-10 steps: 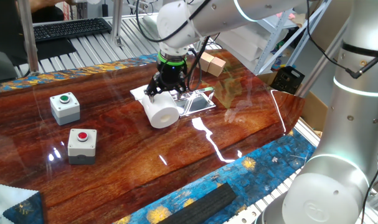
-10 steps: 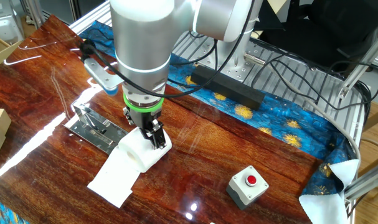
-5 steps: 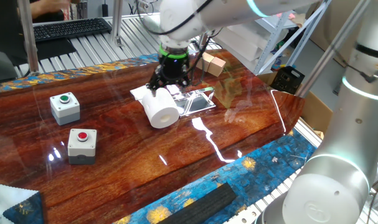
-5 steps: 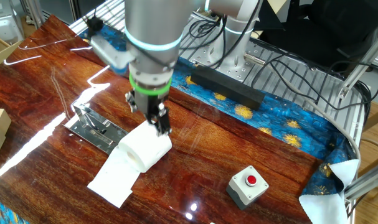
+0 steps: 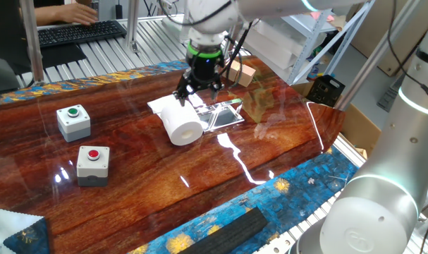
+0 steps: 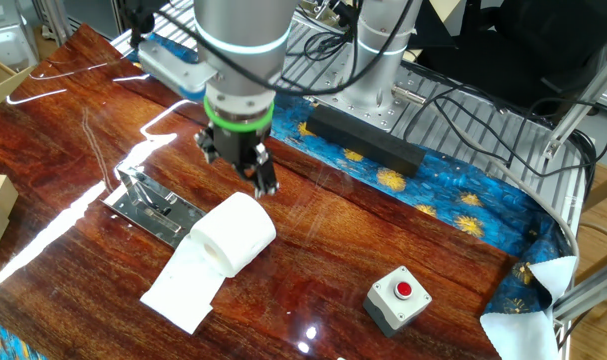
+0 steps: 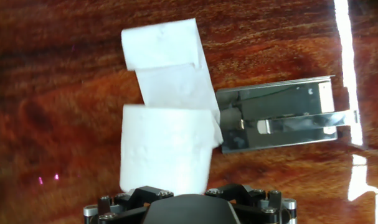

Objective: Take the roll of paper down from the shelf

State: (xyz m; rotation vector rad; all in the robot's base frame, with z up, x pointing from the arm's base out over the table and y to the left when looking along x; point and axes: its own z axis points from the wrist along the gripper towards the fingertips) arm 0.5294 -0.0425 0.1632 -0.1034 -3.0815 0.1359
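The roll of paper (image 5: 182, 125) lies on its side on the wooden table, just beside the shelf (image 5: 224, 114), a low silvery plate. A loose sheet (image 7: 164, 53) trails from it flat on the wood. My gripper (image 5: 197, 92) hangs open above the roll, its fingers spread and touching nothing. From the other side, the gripper (image 6: 238, 170) sits above and behind the roll (image 6: 233, 232), with the shelf (image 6: 158, 208) to the left. In the hand view the roll (image 7: 167, 146) is straight below me and the shelf (image 7: 279, 115) lies to its right.
A green-button box (image 5: 73, 121) and a red-button box (image 5: 92, 164) stand at the table's left. A tan cardboard cube (image 5: 240, 72) sits behind the shelf. A black bar (image 5: 228, 231) lies on the blue cloth at the front edge.
The gripper has lifted straight up from around the roll, still open. The roll stays lying on the table beside the plate.
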